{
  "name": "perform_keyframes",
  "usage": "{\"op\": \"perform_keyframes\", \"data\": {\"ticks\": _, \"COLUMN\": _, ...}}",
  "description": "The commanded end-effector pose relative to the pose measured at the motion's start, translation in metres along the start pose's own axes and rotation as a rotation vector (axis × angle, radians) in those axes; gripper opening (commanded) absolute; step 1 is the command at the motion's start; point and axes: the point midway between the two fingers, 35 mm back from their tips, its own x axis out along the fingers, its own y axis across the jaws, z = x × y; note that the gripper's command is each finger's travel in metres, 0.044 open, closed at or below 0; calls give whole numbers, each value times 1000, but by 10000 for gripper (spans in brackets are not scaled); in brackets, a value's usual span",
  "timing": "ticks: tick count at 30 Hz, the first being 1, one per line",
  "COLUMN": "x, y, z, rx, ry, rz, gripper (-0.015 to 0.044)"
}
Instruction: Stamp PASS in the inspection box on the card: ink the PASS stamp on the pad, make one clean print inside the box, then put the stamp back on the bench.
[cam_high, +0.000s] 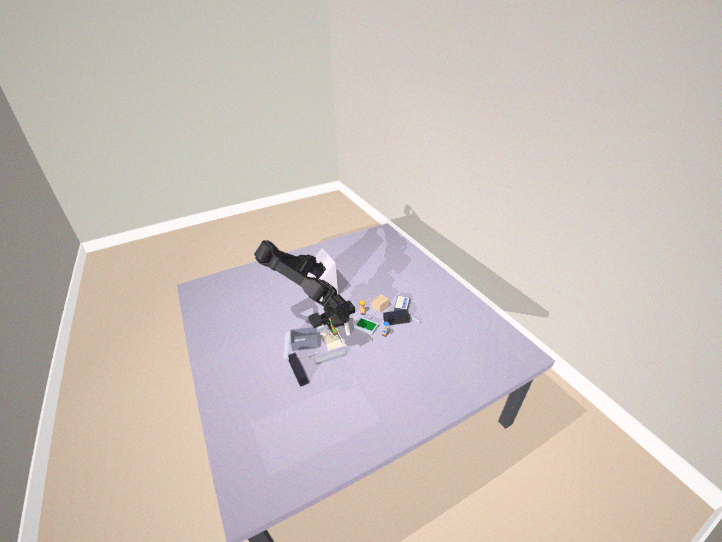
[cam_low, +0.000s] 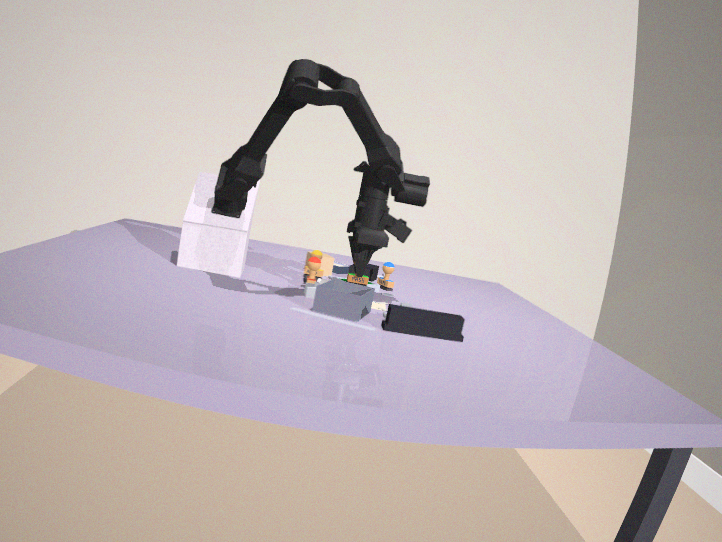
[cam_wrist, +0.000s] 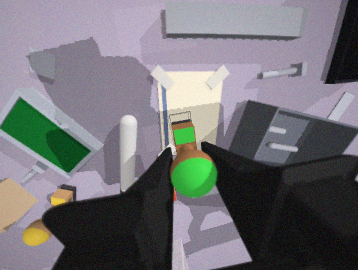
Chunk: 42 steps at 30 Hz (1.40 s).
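My gripper (cam_high: 331, 324) (cam_low: 361, 273) (cam_wrist: 186, 149) is shut on the PASS stamp (cam_low: 357, 279) (cam_wrist: 194, 176), which has a green knob and a green-topped wooden block. The stamp is held low over the cream card (cam_high: 333, 344) (cam_wrist: 192, 92). In the wrist view the outlined box (cam_wrist: 180, 113) on the card shows just beyond the block's far edge, and the block hides part of it. The stamp's underside is hidden, and I cannot tell whether it touches the card. No print is visible. The green ink pad (cam_high: 366, 324) (cam_wrist: 40, 131) lies open to one side.
A grey divided tray (cam_high: 304, 338) (cam_wrist: 300, 127) and a white upright rod (cam_high: 347, 328) (cam_wrist: 128, 155) flank the card. A grey bar (cam_wrist: 232, 20) lies beyond it. A yellow-knobbed stamp (cam_high: 362, 306) (cam_wrist: 36, 235), a blue-knobbed stamp (cam_high: 386, 329) (cam_low: 387, 275) and a black block (cam_high: 298, 369) (cam_low: 423, 322) stand around.
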Motion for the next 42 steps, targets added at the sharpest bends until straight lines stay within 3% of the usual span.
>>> {"op": "perform_keyframes", "data": {"ticks": 1, "x": 2, "y": 0, "z": -1, "rx": -7, "ry": -1, "rz": -3, "gripper": 0}}
{"op": "perform_keyframes", "data": {"ticks": 42, "x": 25, "y": -2, "z": -3, "rx": -5, "ry": -5, "rz": -6, "gripper": 0}}
